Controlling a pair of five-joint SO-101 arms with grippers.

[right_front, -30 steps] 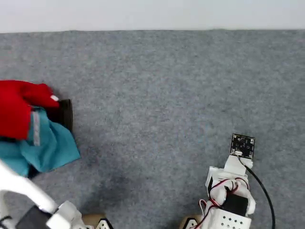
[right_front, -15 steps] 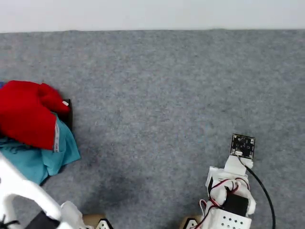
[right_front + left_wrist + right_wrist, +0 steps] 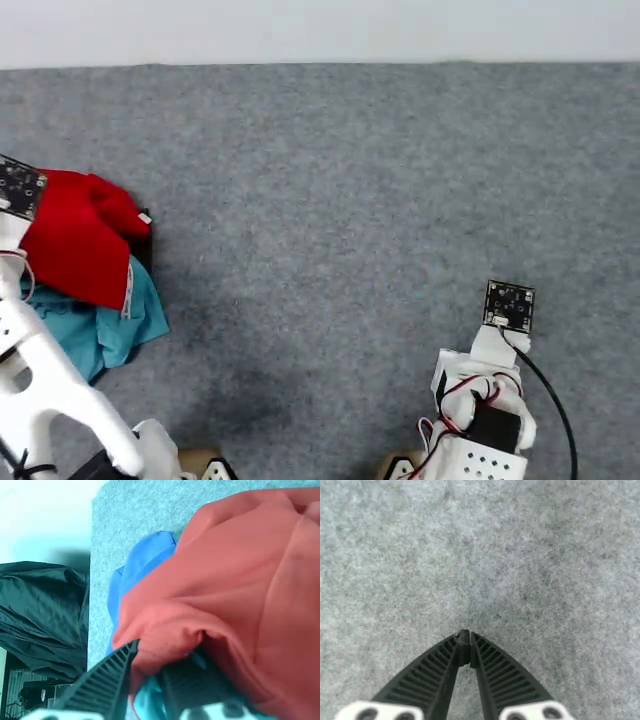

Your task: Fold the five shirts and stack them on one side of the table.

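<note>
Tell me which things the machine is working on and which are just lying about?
Job: crumpled red cloth shirt, pinched in left claw; teal cloth shirt beneath; blue cloth shirt.
Lying about: grey felt table cover; black crumpled fabric past its edge.

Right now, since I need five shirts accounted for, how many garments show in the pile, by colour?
Red shirt: 1
Teal shirt: 1
Blue shirt: 1
Dark garment: 1
Total: 4 visible

On table [image 3: 350, 180], far left, top shirt [image 3: 75, 240] over lower shirt [image 3: 110, 325], right arm [image 3: 480, 410] near right
</note>
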